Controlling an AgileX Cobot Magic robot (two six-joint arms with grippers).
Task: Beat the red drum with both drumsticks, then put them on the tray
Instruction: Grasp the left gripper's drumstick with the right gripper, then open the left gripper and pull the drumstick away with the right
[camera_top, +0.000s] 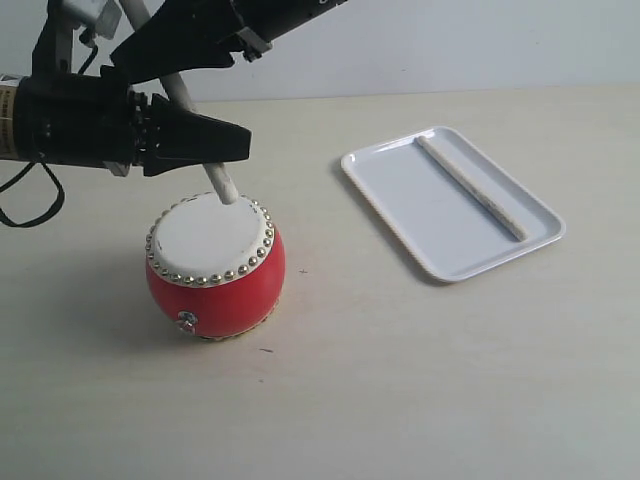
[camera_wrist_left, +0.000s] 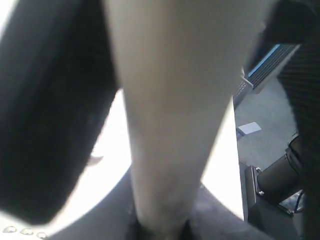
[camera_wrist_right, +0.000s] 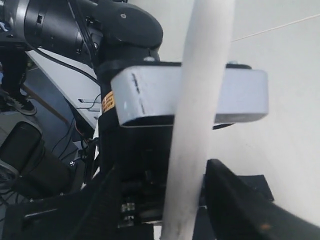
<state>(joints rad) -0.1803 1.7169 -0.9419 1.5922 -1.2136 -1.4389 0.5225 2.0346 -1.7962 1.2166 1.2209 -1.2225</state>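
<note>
Over the red drum (camera_top: 215, 265), the left gripper (camera_top: 210, 140) pinches a drumstick (camera_top: 225, 185) whose tip hovers clear of the skin. The right gripper (camera_wrist_right: 162, 170) reaches across and stands spread around the same stick's upper length. A clean handover likely needs a square clamp before the left releases. The second drumstick (camera_top: 470, 187) lies in the white tray (camera_top: 400, 175), well apart on the counter (camera_top: 400, 380).

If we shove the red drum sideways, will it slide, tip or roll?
Probably rocks or tips before it slides: the drum bulges wider than its base. Once on its side it would likely roll, the wall being round. It looks light, so a tap of the stick at its skin's edge might shift it.
</note>
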